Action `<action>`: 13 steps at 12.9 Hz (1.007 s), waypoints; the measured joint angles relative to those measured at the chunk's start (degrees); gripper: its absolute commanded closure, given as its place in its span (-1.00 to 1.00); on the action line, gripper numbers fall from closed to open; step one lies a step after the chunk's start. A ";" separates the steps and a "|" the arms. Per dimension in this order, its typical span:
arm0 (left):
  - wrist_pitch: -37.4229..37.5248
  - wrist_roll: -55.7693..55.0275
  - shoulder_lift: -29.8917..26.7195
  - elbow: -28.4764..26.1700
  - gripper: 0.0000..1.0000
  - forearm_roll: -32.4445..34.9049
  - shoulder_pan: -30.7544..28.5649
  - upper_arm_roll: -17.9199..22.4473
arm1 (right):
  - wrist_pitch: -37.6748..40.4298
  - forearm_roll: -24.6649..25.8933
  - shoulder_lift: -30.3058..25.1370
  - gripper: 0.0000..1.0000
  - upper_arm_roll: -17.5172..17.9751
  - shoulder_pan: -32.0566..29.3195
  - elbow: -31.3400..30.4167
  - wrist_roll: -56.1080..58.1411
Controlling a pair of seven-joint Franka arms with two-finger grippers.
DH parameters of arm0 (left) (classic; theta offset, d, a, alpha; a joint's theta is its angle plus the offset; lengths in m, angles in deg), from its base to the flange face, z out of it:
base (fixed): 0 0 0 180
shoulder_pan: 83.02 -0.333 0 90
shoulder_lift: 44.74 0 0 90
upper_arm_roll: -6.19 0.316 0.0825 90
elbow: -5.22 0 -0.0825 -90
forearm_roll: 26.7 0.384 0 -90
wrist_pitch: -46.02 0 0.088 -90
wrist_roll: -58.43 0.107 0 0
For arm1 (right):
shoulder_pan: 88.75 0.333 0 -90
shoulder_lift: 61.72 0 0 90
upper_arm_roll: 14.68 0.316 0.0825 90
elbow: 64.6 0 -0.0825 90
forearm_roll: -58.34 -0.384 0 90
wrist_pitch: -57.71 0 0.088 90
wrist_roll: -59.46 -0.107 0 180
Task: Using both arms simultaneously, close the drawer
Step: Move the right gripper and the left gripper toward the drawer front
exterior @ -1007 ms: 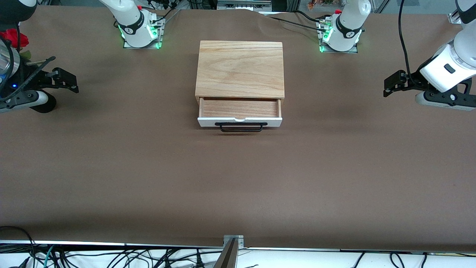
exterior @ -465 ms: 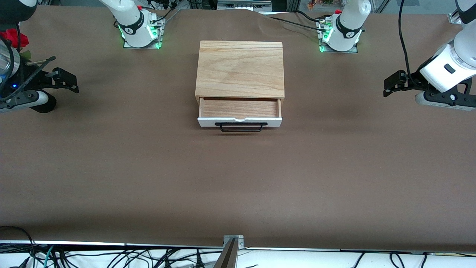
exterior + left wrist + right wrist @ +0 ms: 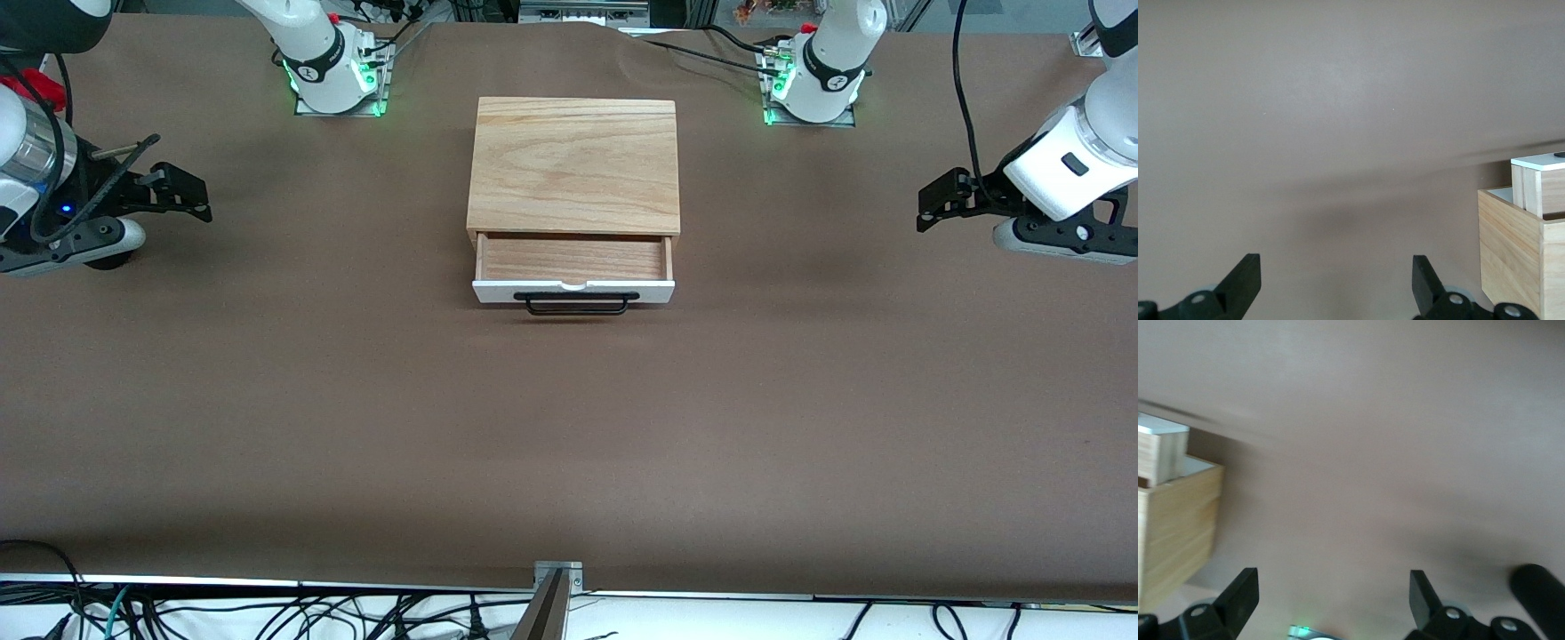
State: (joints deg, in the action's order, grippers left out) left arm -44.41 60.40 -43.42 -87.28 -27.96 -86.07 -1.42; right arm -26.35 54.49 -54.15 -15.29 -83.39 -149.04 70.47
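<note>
The drawer [image 3: 573, 260] stands pulled out of the oak casing [image 3: 573, 164] at mid table, with a white front panel, a black bar handle [image 3: 576, 304] and red-brown wood inside. It also shows in the left wrist view [image 3: 1538, 180] and in the right wrist view [image 3: 1161, 447]. My left gripper [image 3: 933, 203] is open and empty above the table at the left arm's end, well apart from the drawer; its own view shows it [image 3: 1336, 280]. My right gripper [image 3: 187, 194] is open and empty above the right arm's end; its own view shows it [image 3: 1333, 597].
The two green-lit arm bases [image 3: 338, 76] [image 3: 813, 84] stand on the brown table farther from the front camera than the casing. Cables hang along the table's near edge [image 3: 267, 613]. A red object [image 3: 44, 84] sits by the right arm.
My right gripper has moved a little toward the drawer in the front view. The left arm and the drawer have not moved.
</note>
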 measured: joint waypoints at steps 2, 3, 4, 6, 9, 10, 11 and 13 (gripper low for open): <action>0.00 0.00 0.01 0.00 -1.00 0.00 0.00 0.00 | -0.09 -2.19 1.71 -1.00 -0.31 -0.43 -0.34 0.09; 0.00 0.00 0.03 0.00 -1.00 0.00 0.00 -0.01 | -0.13 -2.51 3.18 -1.00 -0.20 -0.40 -0.52 0.16; 0.00 0.00 0.08 0.00 -1.00 -0.01 0.03 -0.05 | -0.34 -2.75 4.87 -1.00 0.01 -0.07 -0.61 0.22; 0.00 0.03 0.15 0.00 -1.00 -0.02 0.22 -0.40 | -0.94 -3.73 7.36 -1.00 0.33 1.93 -0.61 0.23; 0.01 0.03 0.60 0.00 -1.00 -0.09 0.36 -0.82 | -0.95 -14.61 9.19 -1.00 0.59 4.45 -0.67 0.05; 0.02 0.05 0.99 0.00 -1.00 -0.67 0.35 -0.82 | -1.01 -18.35 10.26 -1.00 0.60 4.64 -0.77 0.05; 0.02 0.16 1.48 0.00 -1.00 -2.06 0.39 -0.84 | -1.65 -21.53 11.78 -1.00 0.60 4.75 -0.86 0.06; -0.19 0.52 3.31 -0.02 -1.00 -4.71 1.07 -0.98 | -5.94 -25.17 15.18 -1.00 0.66 6.07 -0.96 0.14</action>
State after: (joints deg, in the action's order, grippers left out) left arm -44.60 60.92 -40.11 -87.30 -32.67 -85.01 -2.40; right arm -32.29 29.32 -38.97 -14.63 -77.32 -150.00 70.60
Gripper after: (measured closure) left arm 0.000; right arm 0.000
